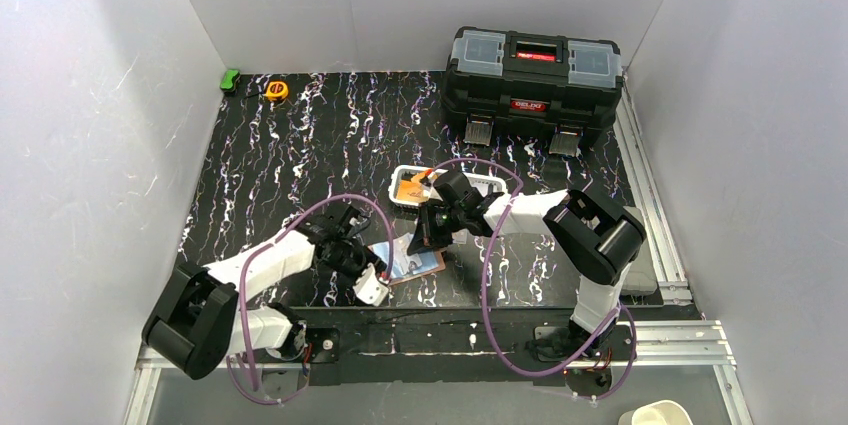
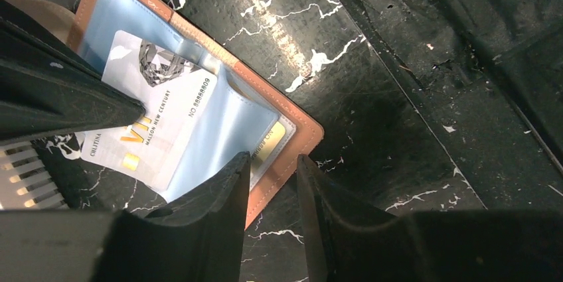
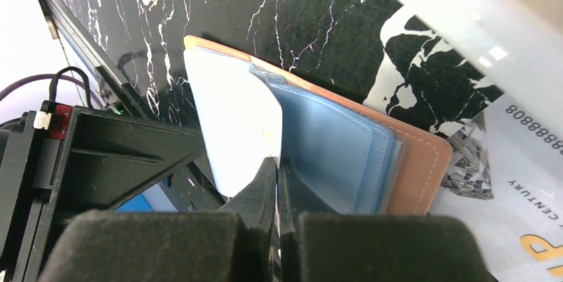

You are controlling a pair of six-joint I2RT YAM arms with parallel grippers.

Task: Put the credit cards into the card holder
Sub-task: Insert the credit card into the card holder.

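I pinch the pale card [image 3: 232, 116] with right gripper [image 3: 277, 162], left gripper [image 2: 272, 162] narrowly apart astride card holder [image 2: 304, 133] edge: best pin it flat.

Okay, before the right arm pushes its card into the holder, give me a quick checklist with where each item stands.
1. Right gripper shut on the pale card: ok.
2. Card holder lying open, blue sleeves facing up: ok.
3. Left gripper down at the holder's edge, jaws apart astride it: ok.
4. Pale card's leading edge started in a sleeve: cannot tell.
5. VIP card fully seated: not ok, part of it lies outside its sleeve.
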